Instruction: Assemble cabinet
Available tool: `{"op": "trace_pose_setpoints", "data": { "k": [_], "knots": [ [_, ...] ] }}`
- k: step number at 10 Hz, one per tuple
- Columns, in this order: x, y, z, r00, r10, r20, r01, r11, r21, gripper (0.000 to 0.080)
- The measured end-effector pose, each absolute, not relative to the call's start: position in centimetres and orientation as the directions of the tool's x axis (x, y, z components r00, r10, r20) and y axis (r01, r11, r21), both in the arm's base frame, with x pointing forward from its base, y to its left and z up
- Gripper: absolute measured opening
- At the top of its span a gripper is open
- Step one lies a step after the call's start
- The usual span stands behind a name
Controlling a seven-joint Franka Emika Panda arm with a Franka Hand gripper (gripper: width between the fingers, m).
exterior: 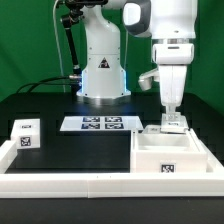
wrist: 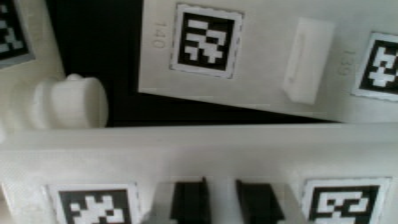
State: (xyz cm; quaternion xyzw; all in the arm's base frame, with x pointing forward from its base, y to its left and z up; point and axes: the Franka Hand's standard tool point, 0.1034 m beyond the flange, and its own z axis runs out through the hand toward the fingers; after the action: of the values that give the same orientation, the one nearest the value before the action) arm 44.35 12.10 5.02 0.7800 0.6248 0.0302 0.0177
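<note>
A plain green wall (exterior: 30, 40) is standing behind the gripper (exterior: 172, 118), filling the whole backdrop. A black table (exterior: 45, 110) is spreading out beneath the gripper, showing a faint, even sheen, and a white rail (exterior: 80, 182) is running along the table's edge in front of it.

- Cabinet (exterior: 148, 168): plain white, with a black-and-white square tag (exterior: 168, 167) on the front face.
- Small cube (exterior: 25, 133): white, with two black-and-white square tags.
- Marker board (exterior: 100, 124): white, printed with two rows of black-and-white square tags.
- Table (exterior: 40, 105): black.
- Rail (exterior: 80, 181) along the front edge: white.
- Arm (exterior: 172, 30): white shells with black joints, and a pale blue glow at the base.
- Gripper (exterior: 172, 122): white body. The fingers (wrist: 187, 195) are black in the wrist view.
- Backdrop (exterior: 25, 40): green.
</note>
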Motion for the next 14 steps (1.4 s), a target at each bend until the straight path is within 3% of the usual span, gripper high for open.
{"op": "trace_pose_setpoints", "data": {
  "k": [14],
  "knots": [
    [45.7,12.3,5.5,0.216,0.976,0.023,0.973,-0.218,0.073,0.0070]
  ]
}}
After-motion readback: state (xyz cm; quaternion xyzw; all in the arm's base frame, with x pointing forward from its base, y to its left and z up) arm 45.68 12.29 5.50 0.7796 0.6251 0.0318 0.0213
